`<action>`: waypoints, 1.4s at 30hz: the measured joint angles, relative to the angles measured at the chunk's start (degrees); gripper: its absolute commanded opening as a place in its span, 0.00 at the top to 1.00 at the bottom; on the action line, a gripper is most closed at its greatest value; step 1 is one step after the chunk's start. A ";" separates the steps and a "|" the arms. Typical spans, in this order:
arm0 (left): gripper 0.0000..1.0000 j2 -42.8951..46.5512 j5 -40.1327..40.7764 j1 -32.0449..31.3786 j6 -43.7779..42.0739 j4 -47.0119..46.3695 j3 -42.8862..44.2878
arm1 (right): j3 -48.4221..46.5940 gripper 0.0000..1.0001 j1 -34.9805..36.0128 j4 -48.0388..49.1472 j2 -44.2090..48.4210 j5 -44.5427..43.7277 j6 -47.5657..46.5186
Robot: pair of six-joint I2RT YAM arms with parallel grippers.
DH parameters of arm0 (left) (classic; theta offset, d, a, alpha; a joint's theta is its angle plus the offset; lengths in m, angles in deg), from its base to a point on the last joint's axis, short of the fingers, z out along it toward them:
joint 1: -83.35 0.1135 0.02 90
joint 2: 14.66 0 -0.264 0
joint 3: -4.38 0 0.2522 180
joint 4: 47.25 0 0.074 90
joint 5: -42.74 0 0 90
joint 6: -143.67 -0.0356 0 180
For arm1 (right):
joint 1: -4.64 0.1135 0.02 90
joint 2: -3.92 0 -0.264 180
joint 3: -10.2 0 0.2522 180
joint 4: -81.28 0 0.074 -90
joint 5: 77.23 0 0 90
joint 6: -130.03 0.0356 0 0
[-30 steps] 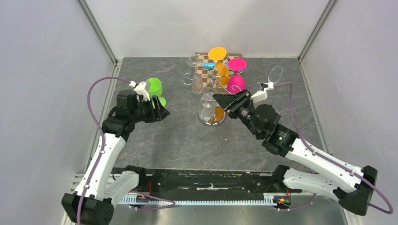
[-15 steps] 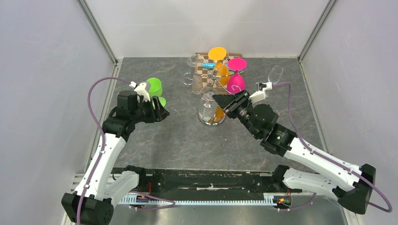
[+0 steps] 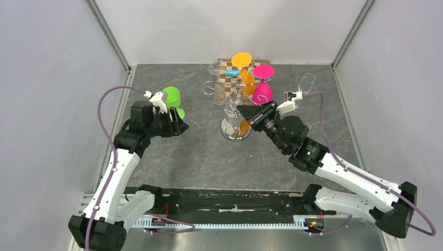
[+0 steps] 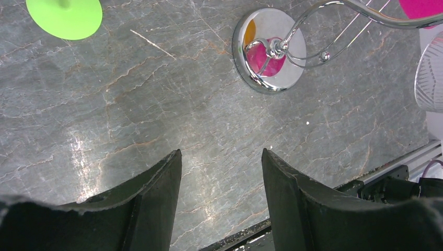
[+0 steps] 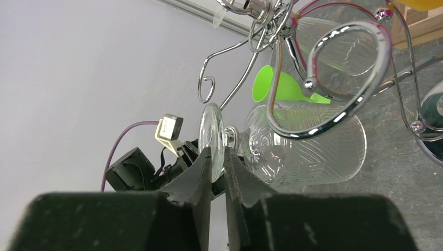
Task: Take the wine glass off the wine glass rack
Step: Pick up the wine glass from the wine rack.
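1 clear ribbed wine glass point(image 5: 313, 157), foot seemingly gripped

Green plastic glass point(image 3: 171, 97), checkered board point(image 3: 225, 78), grey marble table point(image 3: 198, 157)

My left arm point(image 3: 112, 178) and right arm point(image 3: 355, 180) wear white shells between black joints. A purple cable point(image 3: 104, 112) runs to each small white wrist camera point(image 3: 156, 100). A green light point(image 3: 312, 152) glows on the right arm. Left claw point(image 4: 219, 157) and right claw point(image 5: 218, 154): matte black, rough-edged.
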 measured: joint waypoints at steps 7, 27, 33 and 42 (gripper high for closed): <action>0.36 0.00 0.04 -0.15 0.00 0.11 0.00 | -0.02 1.00 0.00 1.64 0.00 0.26 0.26; 0.36 0.00 1.42 -0.20 0.00 0.20 0.00 | -0.02 1.00 0.00 1.18 0.63 3.34 0.00; 0.36 0.00 1.44 -0.20 0.00 0.20 0.00 | -0.02 1.00 0.02 1.27 0.37 4.79 0.46; 0.36 0.00 1.44 -0.22 0.00 0.20 0.00 | -0.02 1.00 0.98 3.78 -1.57 4.98 1.66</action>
